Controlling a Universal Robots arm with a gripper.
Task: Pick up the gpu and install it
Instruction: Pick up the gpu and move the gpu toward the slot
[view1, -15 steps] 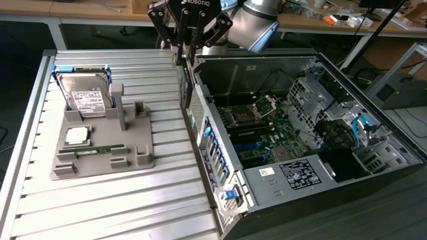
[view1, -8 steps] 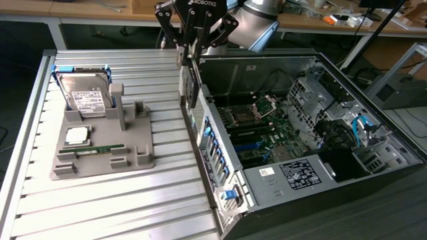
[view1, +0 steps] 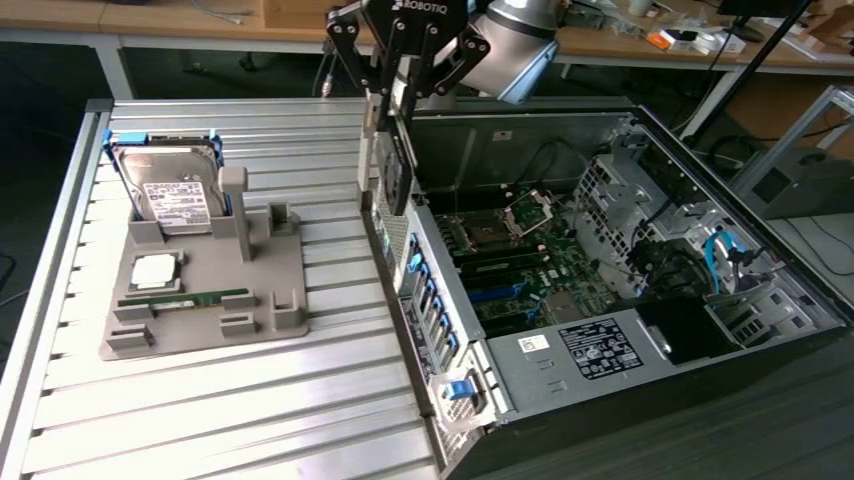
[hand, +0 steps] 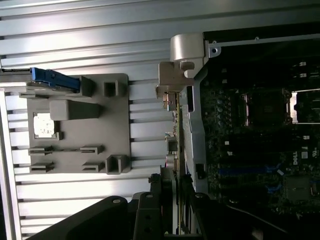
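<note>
My gripper (view1: 395, 98) is shut on the top edge of the gpu (view1: 390, 175), which hangs upright and edge-down from the fingers. The card is in the air just over the open computer case's (view1: 747, 250) wall nearest the table, above the back of the motherboard (view1: 514, 260). In the wrist view the gpu (hand: 178, 145) shows edge-on as a thin line. Its metal end bracket (hand: 181, 55) is at the far end, and my gripper (hand: 174, 192) clamps it from both sides. The card runs along the border between the table and the motherboard (hand: 260, 130).
A grey fixture tray (view1: 267, 290) lies on the slatted aluminium table (view1: 200, 420) at the exterior view's left. It carries a hard drive (view1: 171, 190) standing upright, a processor chip (view1: 154, 268) and a green memory stick (view1: 187, 298). Drive cages and cables fill the case's far side.
</note>
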